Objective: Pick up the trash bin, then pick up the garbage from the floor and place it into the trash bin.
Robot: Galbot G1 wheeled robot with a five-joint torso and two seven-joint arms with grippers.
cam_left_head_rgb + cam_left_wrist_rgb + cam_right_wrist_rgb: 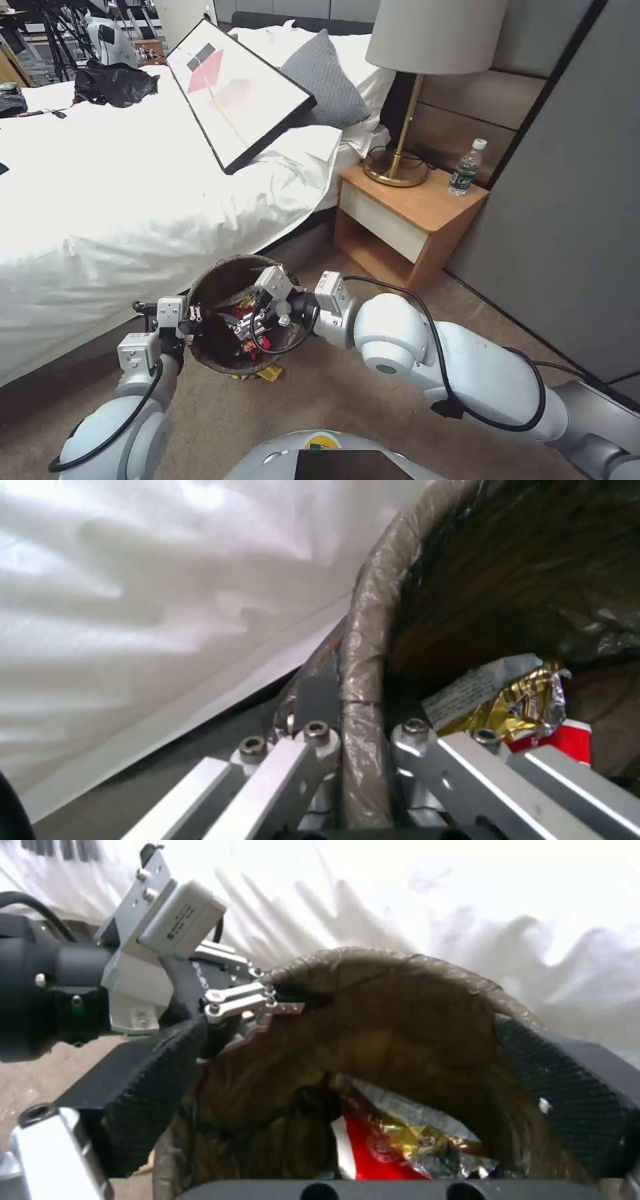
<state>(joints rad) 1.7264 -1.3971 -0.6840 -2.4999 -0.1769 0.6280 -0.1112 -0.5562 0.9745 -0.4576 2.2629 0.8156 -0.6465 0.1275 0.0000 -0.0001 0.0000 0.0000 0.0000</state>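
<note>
Over on the left, the left gripper (193, 319) is clamped on the rim of the trash bin (220, 280), one finger outside the wall and one inside, pinching the folded brown liner between them; the left wrist view shows the rim (363, 690) running straight down between the metal fingers (293, 760). The bin sits tilted toward the robot, mouth open to the head camera, just beside the white bedding (133, 220) that hangs off the bed.

Moving right, inside the bin: garbage (250, 320) piled at the bottom, a red-and-white packet (373, 1155) and a crinkled gold foil wrapper (527, 705) (the printed white flap of it is turned up toward the left wrist camera). A yellow scrap (270, 373) lies on the brown carpet (320, 400), touching the bin's near edge.

Next, the right gripper (257, 327) is over the mouth of the bin, above the litter. Its dark textured pads (153, 1075) stand wide apart in the right wrist view, with nothing between them but the liner and the trash beyond. The same view catches the left gripper (267, 1005) biting the far rim.

Further right, a wooden nightstand (413, 213) stands against the wall, carrying a brass lamp (400, 153) and a clear water bottle (466, 168) with a green label, upright and well apart from the bin.
</note>
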